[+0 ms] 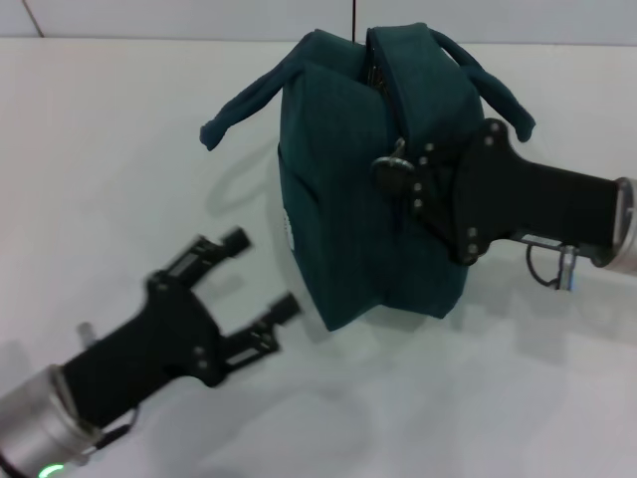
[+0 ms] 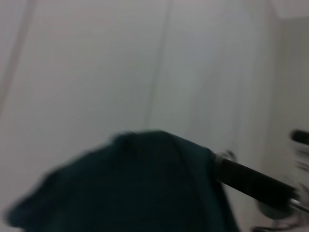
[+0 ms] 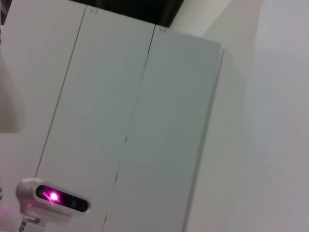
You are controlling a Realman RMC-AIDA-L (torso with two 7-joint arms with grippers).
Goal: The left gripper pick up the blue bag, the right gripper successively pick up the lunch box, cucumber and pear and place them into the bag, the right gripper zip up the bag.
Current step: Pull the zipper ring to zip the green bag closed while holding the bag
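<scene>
The blue bag [image 1: 358, 199] stands on the white table [image 1: 119, 149], its two handles flopped out to either side. It also shows blurred in the left wrist view [image 2: 130, 188]. My right gripper [image 1: 395, 169] reaches in from the right, shut at the near end of the zipper line on the bag's top. The ring pull shows at its fingertips. My left gripper [image 1: 264, 271] is open and empty, just left of the bag's lower corner and not touching it. The lunch box, cucumber and pear are not in view.
The right arm [image 2: 251, 181] shows beside the bag in the left wrist view. The right wrist view shows only white cabinet doors [image 3: 125, 121] and a small device with a pink light [image 3: 53, 197].
</scene>
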